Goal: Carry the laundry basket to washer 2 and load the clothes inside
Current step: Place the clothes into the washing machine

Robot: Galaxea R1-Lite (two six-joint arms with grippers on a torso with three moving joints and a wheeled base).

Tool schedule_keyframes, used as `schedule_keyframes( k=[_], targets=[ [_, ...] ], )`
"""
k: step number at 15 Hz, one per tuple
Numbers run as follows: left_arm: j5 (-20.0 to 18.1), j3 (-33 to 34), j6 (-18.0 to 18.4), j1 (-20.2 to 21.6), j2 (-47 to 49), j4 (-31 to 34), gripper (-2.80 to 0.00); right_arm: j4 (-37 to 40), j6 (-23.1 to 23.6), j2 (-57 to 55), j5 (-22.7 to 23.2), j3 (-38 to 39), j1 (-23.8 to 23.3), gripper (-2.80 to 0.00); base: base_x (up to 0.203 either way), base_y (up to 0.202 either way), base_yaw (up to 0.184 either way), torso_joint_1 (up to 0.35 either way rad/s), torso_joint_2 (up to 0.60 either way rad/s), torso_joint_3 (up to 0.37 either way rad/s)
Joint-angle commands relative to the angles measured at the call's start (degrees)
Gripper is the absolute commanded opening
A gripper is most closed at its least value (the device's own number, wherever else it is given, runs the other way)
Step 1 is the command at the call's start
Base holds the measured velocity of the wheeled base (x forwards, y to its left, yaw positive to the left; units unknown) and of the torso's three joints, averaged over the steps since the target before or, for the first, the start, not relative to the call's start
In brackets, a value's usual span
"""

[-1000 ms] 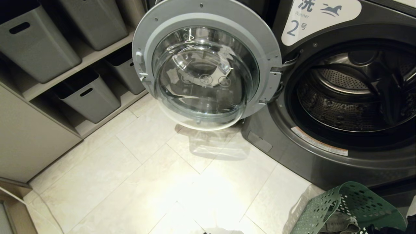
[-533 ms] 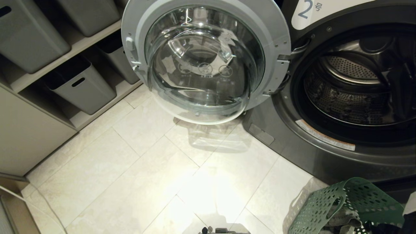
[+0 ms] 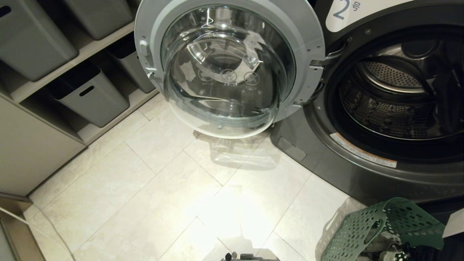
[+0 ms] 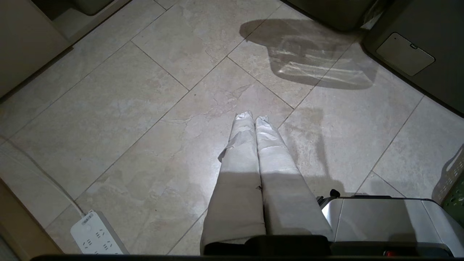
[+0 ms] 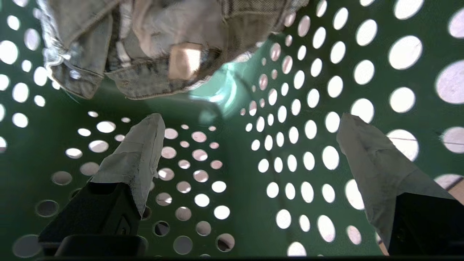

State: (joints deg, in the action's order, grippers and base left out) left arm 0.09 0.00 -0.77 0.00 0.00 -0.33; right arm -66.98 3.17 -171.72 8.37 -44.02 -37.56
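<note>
The green basket (image 3: 377,232) stands upright on the tiled floor (image 3: 145,188), at the bottom right corner of the head view, its open mouth facing up and its lower half cut off by the frame. Just inside the mouth a scrap of the clothes (image 3: 384,242) shows; most of the bundle is hidden by the basket wall.

The right gripper (image 5: 250,137) is inside the basket, its two cloth-wrapped fingers (image 5: 137,152) spread wide and closed on nothing. Beyond the fingertips lie the clothes (image 5: 145,47), a crumpled grey-beige bundle with a paler patch, resting against the perforated green wall (image 5: 308,108); they are clear of both fingers. In the head view this arm is only a dark shape at the bottom right edge, too little to make out.

The left gripper (image 4: 252,116) hangs over bare floor (image 4: 127,108), its wrapped fingers pressed together with nothing between them. A white power strip (image 4: 96,235) lies partly cut off near it, and the robot's grey base (image 4: 380,217) shows beside it.

Farther off, washer 2 (image 3: 362,170) stands just behind the basket, its round door (image 3: 228,65) swung fully open to the left and the perforated steel drum (image 3: 391,108) exposed; only part of the label's "2" shows. On the left, grey bins (image 3: 90,98) sit on shelves (image 3: 83,54), partly cropped.
</note>
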Motion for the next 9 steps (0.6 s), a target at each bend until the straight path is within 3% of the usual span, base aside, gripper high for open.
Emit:
schedule_keyframes(
  k=[1,5,9],
  targets=[
    [0.0,0.1,0.0,0.0,0.0,0.0,-2.80,0.0,0.0,0.8,0.5,-0.6,0.0,0.00,0.000,0.000,0.000,0.000,0.00,0.000],
    [0.0,0.1,0.0,0.0,0.0,0.0,-2.80,2.4,-0.1,0.5,2.2,-3.2,0.4,0.00,0.000,0.000,0.000,0.000,0.00,0.000],
    [0.0,0.1,0.0,0.0,0.0,0.0,-2.80,3.4,-1.8,-2.3,2.2,-12.9,0.5,0.00,0.000,0.000,0.000,0.000,0.00,0.000]
  ],
)
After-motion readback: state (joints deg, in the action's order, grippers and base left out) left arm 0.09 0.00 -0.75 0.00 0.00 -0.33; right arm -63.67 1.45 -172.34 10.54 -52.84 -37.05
